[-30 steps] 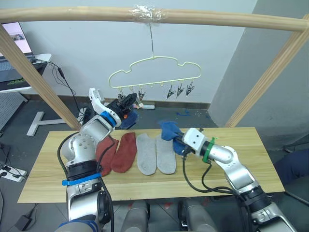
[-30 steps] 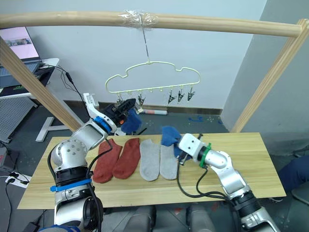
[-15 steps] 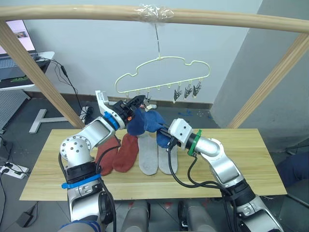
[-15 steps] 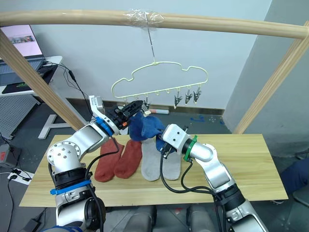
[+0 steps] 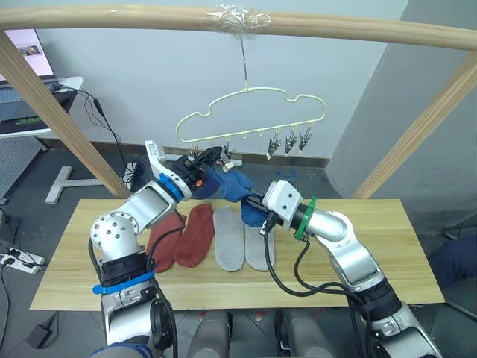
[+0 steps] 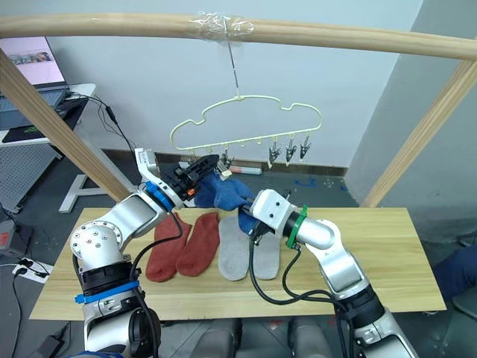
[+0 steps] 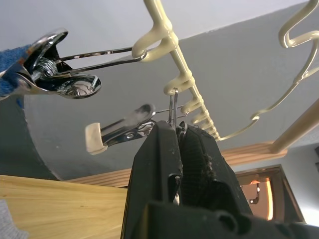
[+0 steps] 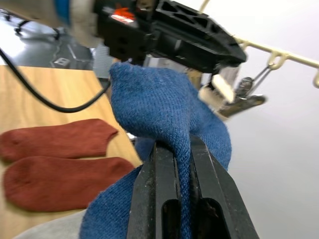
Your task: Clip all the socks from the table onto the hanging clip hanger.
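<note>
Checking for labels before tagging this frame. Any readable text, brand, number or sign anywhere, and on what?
None readable.
Laptop screen on the side desk: shows an image, any text too small to read.
Red mark on the left gripper body: blurred, not legible.
Socks, hanger and table: no print seen.

No text, brand or number can be read anywhere; the lit laptop screen [image 6: 30, 58] at the far left may carry writing, too small to tell.
</note>
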`<act>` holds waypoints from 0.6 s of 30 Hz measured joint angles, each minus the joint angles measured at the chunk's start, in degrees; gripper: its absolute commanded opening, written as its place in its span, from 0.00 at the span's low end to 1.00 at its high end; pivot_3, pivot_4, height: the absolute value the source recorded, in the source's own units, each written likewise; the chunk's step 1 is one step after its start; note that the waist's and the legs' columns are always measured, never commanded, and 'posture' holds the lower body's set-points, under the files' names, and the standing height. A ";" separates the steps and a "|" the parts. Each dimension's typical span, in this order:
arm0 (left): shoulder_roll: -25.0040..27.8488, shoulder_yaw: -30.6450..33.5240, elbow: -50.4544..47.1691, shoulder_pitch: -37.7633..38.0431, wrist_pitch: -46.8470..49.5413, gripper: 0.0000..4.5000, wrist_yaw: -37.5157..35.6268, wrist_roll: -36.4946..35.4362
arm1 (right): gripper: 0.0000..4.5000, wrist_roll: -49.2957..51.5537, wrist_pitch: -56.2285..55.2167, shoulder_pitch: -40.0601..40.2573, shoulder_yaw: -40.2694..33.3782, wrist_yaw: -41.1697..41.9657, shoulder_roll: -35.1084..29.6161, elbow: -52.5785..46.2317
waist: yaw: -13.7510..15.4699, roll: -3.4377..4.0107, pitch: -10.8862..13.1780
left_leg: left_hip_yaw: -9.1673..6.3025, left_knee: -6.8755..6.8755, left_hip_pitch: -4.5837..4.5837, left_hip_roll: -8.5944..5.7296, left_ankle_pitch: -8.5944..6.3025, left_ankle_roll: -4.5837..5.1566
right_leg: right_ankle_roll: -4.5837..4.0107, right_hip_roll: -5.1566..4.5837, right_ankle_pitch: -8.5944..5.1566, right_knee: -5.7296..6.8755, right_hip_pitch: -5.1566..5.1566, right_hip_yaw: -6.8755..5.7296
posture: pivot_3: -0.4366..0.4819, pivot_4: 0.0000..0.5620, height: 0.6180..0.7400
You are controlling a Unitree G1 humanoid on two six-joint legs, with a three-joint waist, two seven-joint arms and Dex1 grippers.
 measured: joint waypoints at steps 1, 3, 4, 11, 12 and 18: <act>-0.03 -0.01 0.00 0.17 -0.10 0.01 0.25 -0.32 | 0.01 0.42 0.00 0.33 -0.02 0.30 -0.23 -0.36 | 0.06 0.00 0.00 | -0.01 0.00 0.00 0.00 0.00 0.00 | 0.00 -0.03 0.00 0.00 0.00 -0.01 | 0.59 0.33 1.00; -0.02 -0.02 0.00 0.50 -0.23 0.01 0.66 -0.76 | 0.01 0.94 0.00 0.71 -0.02 0.66 -0.57 -1.07 | 0.13 0.00 0.00 | -0.04 0.00 0.00 0.01 0.00 0.00 | 0.00 -0.03 0.00 0.01 0.00 -0.04 | 0.59 0.33 1.00; -0.01 -0.06 0.00 0.60 -0.23 0.01 0.70 -1.16 | 0.01 0.97 0.00 0.72 -0.02 0.67 -0.68 -1.41 | 0.17 0.00 0.00 | -0.07 0.00 0.00 0.01 0.00 0.00 | 0.00 -0.03 0.00 0.01 0.00 -0.06 | 0.59 0.32 1.00; 0.88 -0.61 -0.05 1.41 -0.22 0.01 0.71 -2.72 | 0.01 1.07 -0.29 0.61 -0.14 0.59 -0.50 -1.59 | 0.39 0.00 0.00 | -0.08 0.00 -0.03 0.00 0.00 0.00 | 0.00 -0.03 0.00 -0.02 0.01 -0.09 | 0.59 0.32 1.00; 0.89 -0.64 -0.05 1.53 -0.21 0.01 0.72 -3.09 | 0.01 1.15 -0.32 0.60 -0.17 0.56 -0.48 -1.59 | 0.43 0.00 0.00 | -0.08 0.00 -0.05 0.00 0.00 0.00 | 0.00 -0.03 0.00 -0.03 0.00 -0.09 | 0.59 0.32 1.00; 1.19 -1.65 -0.09 1.81 -0.23 0.01 0.74 -4.39 | 0.01 1.46 -0.38 0.44 -0.15 0.33 0.11 -1.58 | 0.48 0.00 0.00 | -0.12 0.00 -0.07 -0.01 0.00 0.00 | 0.00 -0.03 0.00 -0.04 0.00 -0.10 | 0.59 0.32 1.00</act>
